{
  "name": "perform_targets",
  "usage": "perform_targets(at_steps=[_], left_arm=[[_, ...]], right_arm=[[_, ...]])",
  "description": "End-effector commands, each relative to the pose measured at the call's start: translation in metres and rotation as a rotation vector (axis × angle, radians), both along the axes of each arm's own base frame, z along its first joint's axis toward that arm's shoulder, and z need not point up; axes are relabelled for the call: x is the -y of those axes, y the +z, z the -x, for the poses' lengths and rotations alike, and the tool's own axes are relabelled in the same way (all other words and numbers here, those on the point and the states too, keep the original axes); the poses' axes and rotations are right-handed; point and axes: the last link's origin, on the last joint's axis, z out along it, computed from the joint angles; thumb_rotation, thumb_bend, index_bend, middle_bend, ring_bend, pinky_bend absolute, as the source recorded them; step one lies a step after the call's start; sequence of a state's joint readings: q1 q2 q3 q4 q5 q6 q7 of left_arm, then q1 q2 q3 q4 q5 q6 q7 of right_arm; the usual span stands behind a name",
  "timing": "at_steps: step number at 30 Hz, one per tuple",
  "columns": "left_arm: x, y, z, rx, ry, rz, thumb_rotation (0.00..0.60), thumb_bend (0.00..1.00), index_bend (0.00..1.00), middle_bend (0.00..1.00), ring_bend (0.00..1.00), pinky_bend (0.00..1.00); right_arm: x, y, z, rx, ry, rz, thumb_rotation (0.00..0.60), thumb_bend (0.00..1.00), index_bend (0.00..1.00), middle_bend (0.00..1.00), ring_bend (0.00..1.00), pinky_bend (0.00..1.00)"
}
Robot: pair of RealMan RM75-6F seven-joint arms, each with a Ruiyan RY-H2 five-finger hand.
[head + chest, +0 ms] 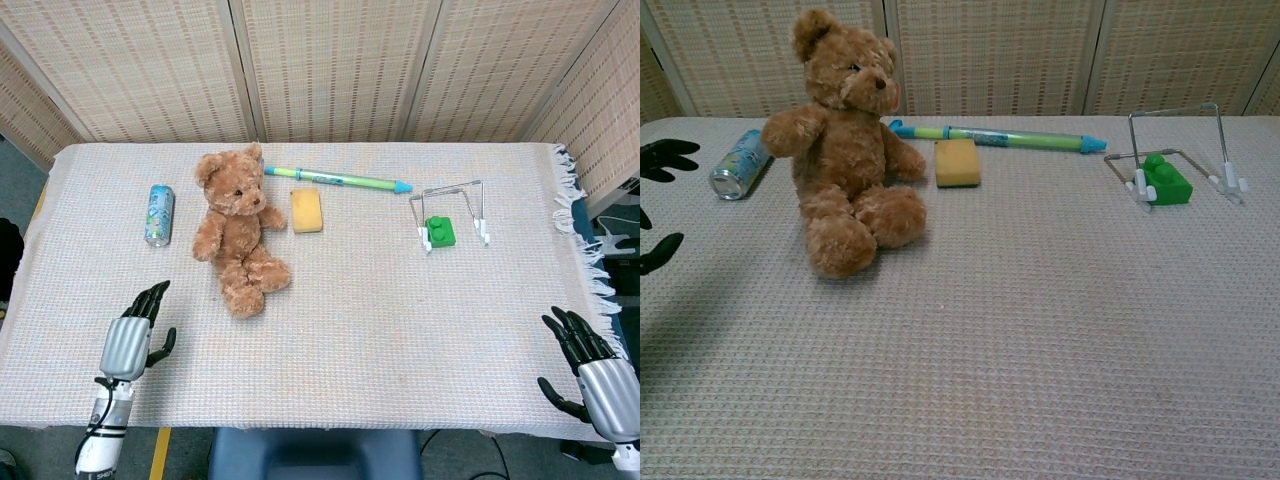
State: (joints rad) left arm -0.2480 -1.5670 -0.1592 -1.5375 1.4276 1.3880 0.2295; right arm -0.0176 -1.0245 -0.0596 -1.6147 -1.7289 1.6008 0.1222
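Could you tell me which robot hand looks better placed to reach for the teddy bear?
The left robot hand, probably. It is open over the near left of the table, close to the teddy bear with only bare cloth between them. The right robot hand, also open, sits at the table's near right corner, well away from the bear.

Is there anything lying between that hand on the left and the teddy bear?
Nothing visible does. The left hand is open above the near edge of the table, and only bare cloth lies between it and the teddy bear. The can lies off to the bear's left, out of that path.
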Motion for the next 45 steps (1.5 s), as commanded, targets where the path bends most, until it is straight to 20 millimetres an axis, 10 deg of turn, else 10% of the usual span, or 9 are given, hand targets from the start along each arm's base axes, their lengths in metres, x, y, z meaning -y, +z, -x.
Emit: perform_targets(at_steps=[1, 21, 45], left_arm=[[-0.018, -0.008, -0.013, 0.022, 0.030, -0.010, 0.600, 0.42, 0.00, 0.06, 0.11, 0.34], [-0.100, -0.041, -0.069, 0.107, 0.121, -0.206, 0.600, 0.40, 0.00, 0.11, 0.13, 0.34], [-0.120, -0.069, -0.091, 0.210, 0.154, -0.227, 0.600, 0.40, 0.11, 0.24, 0.25, 0.38]], right_arm=[[0.000, 0.001, 0.000, 0.003, 0.002, -0.007, 0.600, 0.18, 0.00, 0.00, 0.00, 0.21], [-0.001, 0.005, 0.001, 0.022, 0.003, -0.021, 0.600, 0.18, 0.00, 0.00, 0.00, 0.21], [0.000, 0.006, 0.001, 0.040, -0.004, -0.024, 0.600, 0.18, 0.00, 0.00, 0.00, 0.21]])
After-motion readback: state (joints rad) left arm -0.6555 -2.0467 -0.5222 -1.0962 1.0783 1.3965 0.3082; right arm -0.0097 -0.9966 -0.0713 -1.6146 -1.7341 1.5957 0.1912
